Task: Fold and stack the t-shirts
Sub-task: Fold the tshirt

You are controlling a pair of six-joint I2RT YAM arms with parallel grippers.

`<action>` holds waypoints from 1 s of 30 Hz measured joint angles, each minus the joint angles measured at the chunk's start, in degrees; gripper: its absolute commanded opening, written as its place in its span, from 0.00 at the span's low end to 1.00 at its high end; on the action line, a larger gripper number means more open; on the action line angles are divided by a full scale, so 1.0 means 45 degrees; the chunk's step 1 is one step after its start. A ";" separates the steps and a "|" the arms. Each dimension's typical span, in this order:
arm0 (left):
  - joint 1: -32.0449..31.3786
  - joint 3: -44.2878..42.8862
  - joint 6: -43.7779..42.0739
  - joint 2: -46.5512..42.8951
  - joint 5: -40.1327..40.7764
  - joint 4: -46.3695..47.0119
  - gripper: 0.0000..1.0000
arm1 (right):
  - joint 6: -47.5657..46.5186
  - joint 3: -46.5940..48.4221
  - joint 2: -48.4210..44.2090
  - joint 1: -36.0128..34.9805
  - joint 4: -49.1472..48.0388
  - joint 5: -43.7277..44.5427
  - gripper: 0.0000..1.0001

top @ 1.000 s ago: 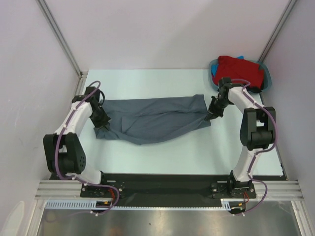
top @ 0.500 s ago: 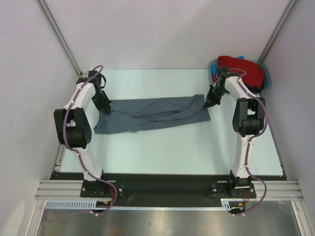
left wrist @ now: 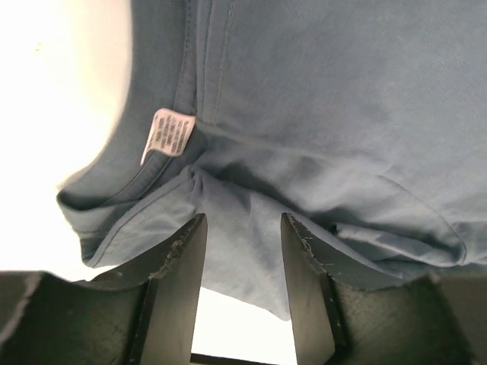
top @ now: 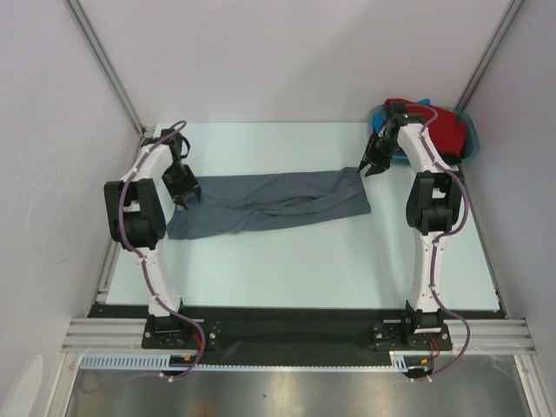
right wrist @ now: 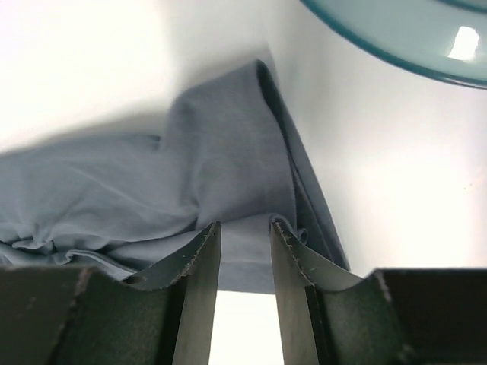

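The dark slate-grey t-shirt (top: 269, 201) lies stretched left to right across the table as a long rumpled band. My left gripper (top: 185, 195) stands over its left end, jaws open, the collar with its white label (left wrist: 169, 135) just ahead of the fingers (left wrist: 181, 255). At the shirt's far right corner my right gripper (top: 366, 168) is also open, with slack grey cloth (right wrist: 228, 152) lying between and beyond its fingers (right wrist: 199, 255). The red t-shirt (top: 433, 127) is heaped in the teal tub (top: 473, 143), with a bit of blue cloth (top: 376, 130) beside it.
The teal tub sits in the far right corner, its rim (right wrist: 396, 53) close to my right gripper. Grey walls and slanted metal posts (top: 106, 65) enclose the table. Pale tabletop (top: 287, 269) lies in front of the shirt.
Both arms drew the grey t-shirt toward the far side and stretched it into a narrower band. Both grippers then opened and let go of its ends.
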State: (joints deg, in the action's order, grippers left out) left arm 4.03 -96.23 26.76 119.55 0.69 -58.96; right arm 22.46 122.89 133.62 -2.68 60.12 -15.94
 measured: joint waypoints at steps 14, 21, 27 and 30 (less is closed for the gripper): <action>0.0005 0.2992 -0.0073 -0.4371 0.0131 0.0238 0.61 | -0.0816 0.0228 -0.0437 -0.1991 0.0748 -0.1928 0.36; 0.0000 0.4250 0.0151 -0.4653 -0.0301 0.0423 0.61 | -0.1044 0.1209 -0.0233 -0.3288 0.0976 -0.4260 0.36; 0.0005 0.5319 0.0185 -0.5799 -0.0583 0.0850 0.62 | -0.0855 0.0879 0.0010 -0.4231 0.0544 -0.5892 0.36; 0.0005 0.6076 0.0340 -0.6295 -0.0903 0.1350 0.62 | -0.0243 0.0403 0.0175 -0.4857 -0.0185 -0.6499 0.36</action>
State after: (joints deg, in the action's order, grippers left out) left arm 4.05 -68.88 28.29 91.22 -3.38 -52.88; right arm 21.37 124.70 134.41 -24.53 59.29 -45.19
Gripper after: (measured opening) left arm 0.619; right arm 0.359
